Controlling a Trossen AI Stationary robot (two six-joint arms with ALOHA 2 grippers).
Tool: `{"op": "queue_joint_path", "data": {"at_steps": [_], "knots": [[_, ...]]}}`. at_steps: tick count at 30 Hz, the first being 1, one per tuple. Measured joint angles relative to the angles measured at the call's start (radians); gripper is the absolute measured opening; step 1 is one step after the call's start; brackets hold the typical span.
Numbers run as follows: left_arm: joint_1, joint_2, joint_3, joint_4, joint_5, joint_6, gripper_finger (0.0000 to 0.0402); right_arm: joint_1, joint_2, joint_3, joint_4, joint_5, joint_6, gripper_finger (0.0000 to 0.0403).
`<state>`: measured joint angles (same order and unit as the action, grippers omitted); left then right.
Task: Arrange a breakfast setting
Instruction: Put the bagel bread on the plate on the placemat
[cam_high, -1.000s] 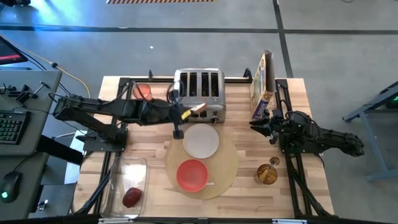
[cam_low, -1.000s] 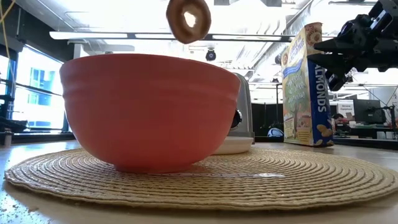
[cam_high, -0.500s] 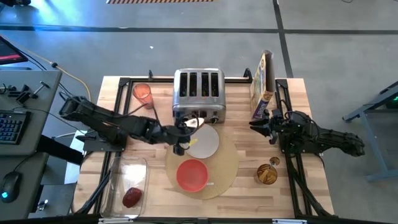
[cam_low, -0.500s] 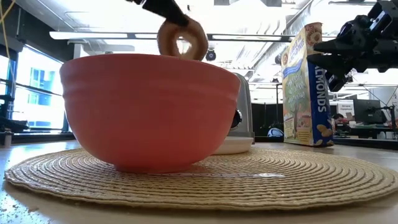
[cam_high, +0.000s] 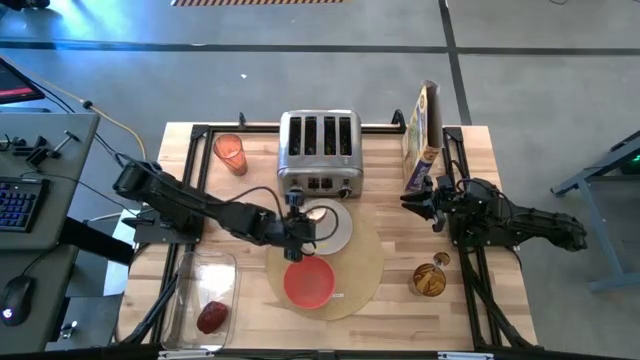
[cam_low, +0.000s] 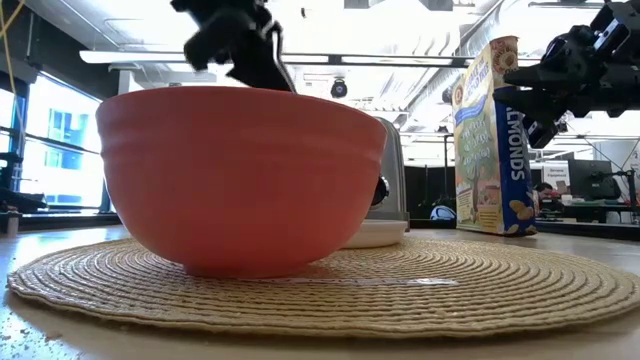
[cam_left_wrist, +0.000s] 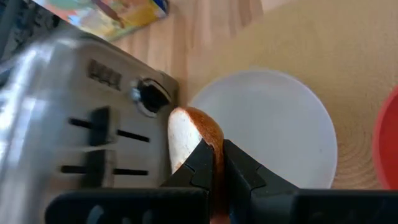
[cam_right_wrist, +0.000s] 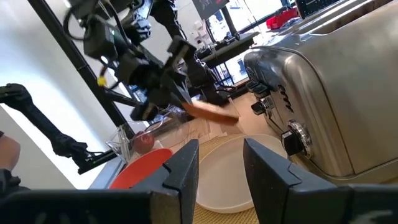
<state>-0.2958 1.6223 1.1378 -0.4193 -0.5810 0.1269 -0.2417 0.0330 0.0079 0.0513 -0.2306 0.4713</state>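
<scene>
Dark red fruit (cam_high: 211, 317) in clear rectangular plastic tub (cam_high: 188, 275) | left gripper (cam_high: 300, 222) pinches round toast slice (cam_left_wrist: 186, 137) above small white plate (cam_high: 338, 232) | red bowl (cam_high: 309, 281) on round tan placemat (cam_high: 368, 258) | right gripper (cam_high: 415, 201) slightly parted, empty, beside cereal box (cam_high: 424, 122)

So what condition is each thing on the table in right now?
Toast slice: gripped by the left tool, above the plate.
White plate: bare, on the placemat.
Red bowl: upright on the placemat.
Right tool: open, holding nothing.
</scene>
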Motion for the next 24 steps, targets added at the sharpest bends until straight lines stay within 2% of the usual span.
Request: {"op": "queue_joint_path", "data": {"at_steps": [8, 24], "knots": [[0.001, 0.1, 0.0, 0.029, 0.047, -0.048, 0.001, 0.0, 0.0, 0.0, 0.0, 0.0, 0.0, 0.011], [0.045, 0.183, 0.0, 0.068, 0.02, -0.074, 0.0011, 0.0, 0.0, 0.0, 0.0, 0.0, 0.0, 0.011]]}}
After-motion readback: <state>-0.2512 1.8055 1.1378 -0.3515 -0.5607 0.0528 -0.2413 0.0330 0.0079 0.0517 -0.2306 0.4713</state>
